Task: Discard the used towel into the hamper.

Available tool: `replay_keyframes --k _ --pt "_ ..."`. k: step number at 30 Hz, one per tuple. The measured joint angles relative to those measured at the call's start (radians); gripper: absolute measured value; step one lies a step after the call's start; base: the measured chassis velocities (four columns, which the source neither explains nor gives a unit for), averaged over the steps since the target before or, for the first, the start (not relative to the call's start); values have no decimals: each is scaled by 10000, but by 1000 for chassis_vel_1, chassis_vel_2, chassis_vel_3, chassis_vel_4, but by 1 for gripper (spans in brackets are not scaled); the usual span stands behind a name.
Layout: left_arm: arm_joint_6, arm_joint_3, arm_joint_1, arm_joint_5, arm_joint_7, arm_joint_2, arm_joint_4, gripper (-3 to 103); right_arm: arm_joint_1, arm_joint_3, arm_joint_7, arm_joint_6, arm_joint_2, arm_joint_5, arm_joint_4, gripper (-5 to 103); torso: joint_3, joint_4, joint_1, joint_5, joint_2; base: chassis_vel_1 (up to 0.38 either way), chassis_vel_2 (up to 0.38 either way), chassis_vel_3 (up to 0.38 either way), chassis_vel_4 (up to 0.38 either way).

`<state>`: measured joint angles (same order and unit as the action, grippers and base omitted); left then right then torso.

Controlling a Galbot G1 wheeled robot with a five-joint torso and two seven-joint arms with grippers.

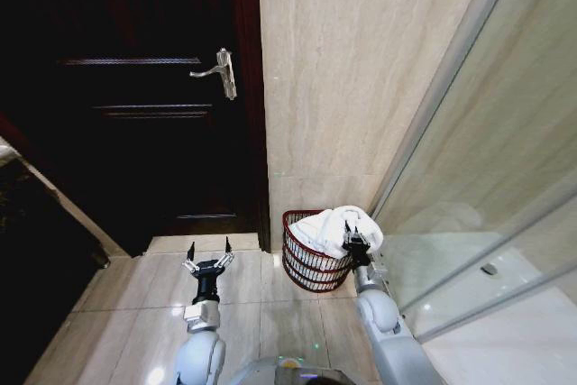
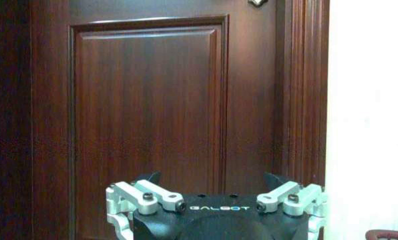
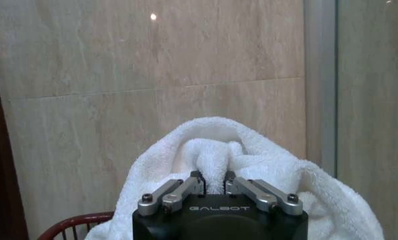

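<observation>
The hamper (image 1: 311,263), a round reddish-brown basket of open slats, is seen standing on the tiled floor (image 1: 126,313) against the marble wall (image 1: 352,78), just right of the dark wooden door (image 1: 135,105) and left of the glass shower partition (image 1: 505,160). A white towel (image 1: 334,227) is heaped over its right rim, bunched high above the basket, with folds spilling toward the glass. The right gripper (image 1: 354,242) is placed at the near right side of the hamper, and its jaws are drawn nearly together, pinching a ridge of the towel; in the right wrist view the gripper (image 3: 213,176) is seen with the cloth (image 3: 252,160) mounded around it and a stretch of the hamper's rim (image 3: 72,222) beneath. The left gripper (image 1: 208,252) is held above the floor, left of the hamper and well apart from it, pointed at the door, with its jaws spread wide and nothing between them. A silver lever handle (image 1: 221,69) is fitted high on the door.
</observation>
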<state>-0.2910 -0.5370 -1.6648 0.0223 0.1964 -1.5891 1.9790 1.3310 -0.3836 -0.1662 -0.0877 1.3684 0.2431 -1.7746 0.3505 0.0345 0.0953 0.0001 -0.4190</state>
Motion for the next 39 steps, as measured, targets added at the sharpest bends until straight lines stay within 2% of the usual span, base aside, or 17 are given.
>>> replay_keyframes --k 10,14,15,17,19,22,23,24,26,28,29,31,32,34,35,36,39 --pt "-33 -35 35 1 58 -23 -44 100 303 51 -350 79 10 -485 -416 12 -188 0 -111 0 302 -50 56 54 -61" --pt "-57 -66 53 18 67 -50 -99 100 707 100 -719 656 43 -508 -1185 12 -210 0 -146 -1 359 -66 50 37 -37" --pt "-62 -67 80 10 68 -50 -138 100 793 33 -712 1287 24 -334 -1510 12 -210 -1 -148 -1 359 0 0 0 0" --pt "-67 -68 110 -15 70 -50 -170 100 763 -47 -723 2003 -40 -30 -1743 12 -207 0 -148 -2 359 0 0 0 0" --pt "-67 -69 117 -26 71 -50 -174 100 742 -66 -734 2157 -58 37 -1778 12 -206 0 -148 -2 358 0 0 0 0" --pt "-13 -153 198 -248 72 19 -139 100 474 -165 -989 4135 -398 1016 -2223 12 -193 1 -146 -1 336 0 0 0 0" --pt "19 -183 214 -316 73 41 -112 100 438 -133 -1118 4574 -562 1369 -2314 12 -190 0 -144 -1 332 0 0 0 0" --pt "19 -183 214 -316 73 41 -112 100 438 -133 -1118 4574 -562 1369 -2314 12 -190 0 -144 -1 332 0 0 0 0" --pt "59 -244 249 -440 73 66 -86 100 316 -89 -1290 5627 -907 2212 -2447 12 -185 0 -139 -1 323 0 0 0 0" --pt "102 -345 290 -642 77 60 -45 100 -23 27 -1826 6602 -1343 3325 -2460 12 -177 -1 -133 0 312 0 0 0 0" --pt "102 -345 290 -642 77 60 -45 100 -23 27 -1826 6602 -1343 3325 -2460 12 -177 -1 -133 0 312 0 0 0 0" --pt "126 -407 277 -807 115 17 39 100 -464 277 -2544 7144 -1750 4371 -2395 12 -171 2 -127 0 300 0 0 0 0" --pt "126 -407 277 -807 115 17 39 100 -464 277 -2544 7144 -1750 4371 -2395 12 -171 2 -127 0 300 0 0 0 0" --pt "120 -478 231 -891 146 17 95 100 -876 531 -3274 7756 -2156 5633 -2409 12 -166 1 -124 0 290 0 0 0 0" --pt "120 -478 231 -891 146 17 95 100 -876 531 -3274 7756 -2156 5633 -2409 12 -166 1 -124 0 290 0 0 0 0" --pt "101 -521 220 -908 183 26 96 100 -1005 616 -3552 7978 -2307 6206 -2434 12 -163 2 -122 -1 286 0 0 0 0" --pt "74 -608 197 -1039 262 59 82 100 -1197 781 -3898 8221 -2632 7080 -2415 12 -159 0 -118 0 279 0 0 0 0"
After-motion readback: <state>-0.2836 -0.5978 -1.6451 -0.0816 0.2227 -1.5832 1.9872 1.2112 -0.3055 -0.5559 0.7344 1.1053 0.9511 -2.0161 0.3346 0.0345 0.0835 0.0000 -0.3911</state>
